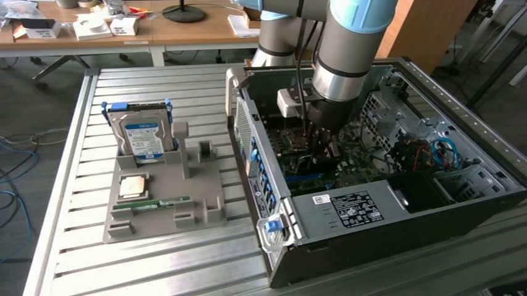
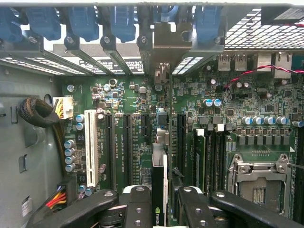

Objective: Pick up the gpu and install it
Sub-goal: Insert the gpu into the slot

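Ribbed aluminium slat table (image 1: 74,185) is carrying an open black-and-grey sheet-metal computer case (image 1: 354,246), lying on its side. The case is bearing a white sticker (image 1: 344,208); its print is too small to read.

Grey-and-light-blue cylindrical robot arm (image 1: 350,49) is reaching down into the case.

Green printed motherboard (image 2: 266,99) is lying under the wrist, with long black slots, one white plastic slot (image 2: 91,149) and a square steel processor socket (image 2: 259,183).

Grey moulded fixture tray (image 1: 206,185) is sitting beside the case, propping a silver hard drive with blue label and blue clips (image 1: 142,137) upright.

Gripper (image 2: 161,209) (image 1: 319,145): black perforated fingers (image 2: 137,206) are clamping the gpu (image 2: 159,183), a thin dark card seen edge-on. The card is standing over the slots at mid-board and showing a small green-and-white NVIDIA logo.

Narrow green memory stick (image 1: 152,204) is standing on its long edge in the tray.
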